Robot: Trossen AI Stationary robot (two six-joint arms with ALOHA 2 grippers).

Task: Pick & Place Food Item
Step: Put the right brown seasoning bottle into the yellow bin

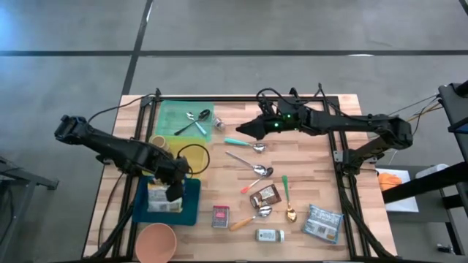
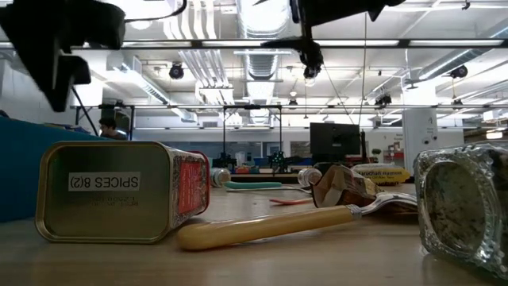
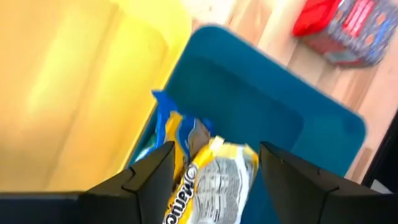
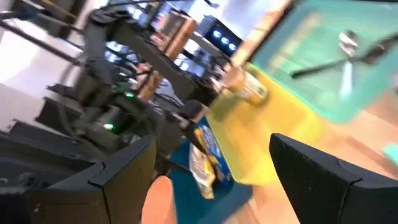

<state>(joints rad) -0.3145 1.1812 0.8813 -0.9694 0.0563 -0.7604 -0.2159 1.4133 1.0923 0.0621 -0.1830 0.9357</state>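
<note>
the snack packet (image 3: 214, 180) lies in the blue tray (image 3: 261, 118), seemingly just set down; the left gripper (image 3: 214, 165) hovers over it, fingers apart, while the right gripper (image 1: 238, 130) moves, open, above the table's far middle

The wooden table (image 1: 314, 172) carries a green tray (image 1: 175, 117) at far left, a yellow tray (image 1: 201, 157) and a blue tray (image 1: 191, 208) nearer. A pink bowl (image 1: 156, 242) sits at near left. Spoons (image 1: 256, 169), a red tin (image 1: 221, 216), a jar (image 1: 270, 235) and packets (image 1: 324, 222) lie to the right.
</note>
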